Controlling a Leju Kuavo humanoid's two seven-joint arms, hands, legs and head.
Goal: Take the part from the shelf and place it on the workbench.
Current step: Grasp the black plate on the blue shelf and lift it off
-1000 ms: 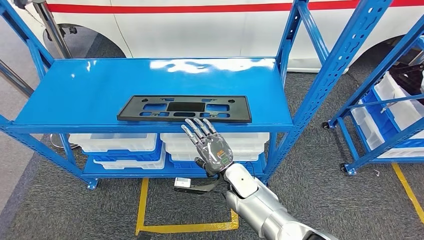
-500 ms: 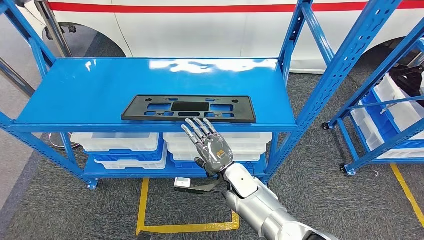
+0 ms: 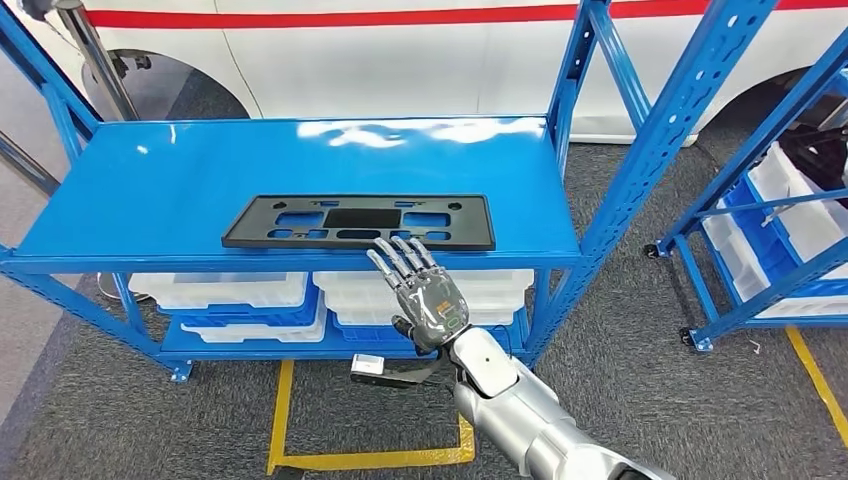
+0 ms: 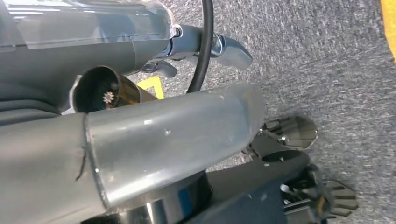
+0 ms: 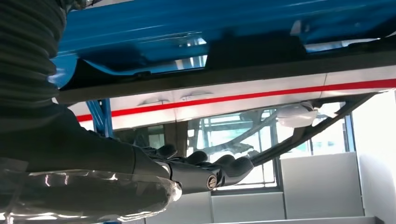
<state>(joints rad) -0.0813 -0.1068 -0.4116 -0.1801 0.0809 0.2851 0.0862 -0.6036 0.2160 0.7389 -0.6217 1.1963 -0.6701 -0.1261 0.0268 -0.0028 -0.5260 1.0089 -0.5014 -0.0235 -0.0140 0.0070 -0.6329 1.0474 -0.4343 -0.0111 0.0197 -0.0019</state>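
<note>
Reaching up from the lower middle of the head view, the right hand [image 3: 428, 295] is flat and empty, fingers [image 3: 398, 256] spread apart and pointing at the front lip of the blue shelf [image 3: 150, 190]. Fingertips sit just at the near edge of the part [image 3: 360, 221], a long black plate with cut-outs, lying flat on the top shelf board, centre of the frame, close to the front edge; whether they touch it, I cannot tell. From the right wrist view, the dark fingers [image 5: 205, 170] stretch out above the blue shelf edge [image 5: 187, 28]. Under the top board, white bins [image 3: 220, 292] stack on the lower level. Behind, a white vehicle [image 3: 400, 50] with a red stripe. Yellow floor tape [image 3: 360, 458] marks the grey carpet at the bottom. The left hand's state I cannot tell from the left wrist view.
</note>
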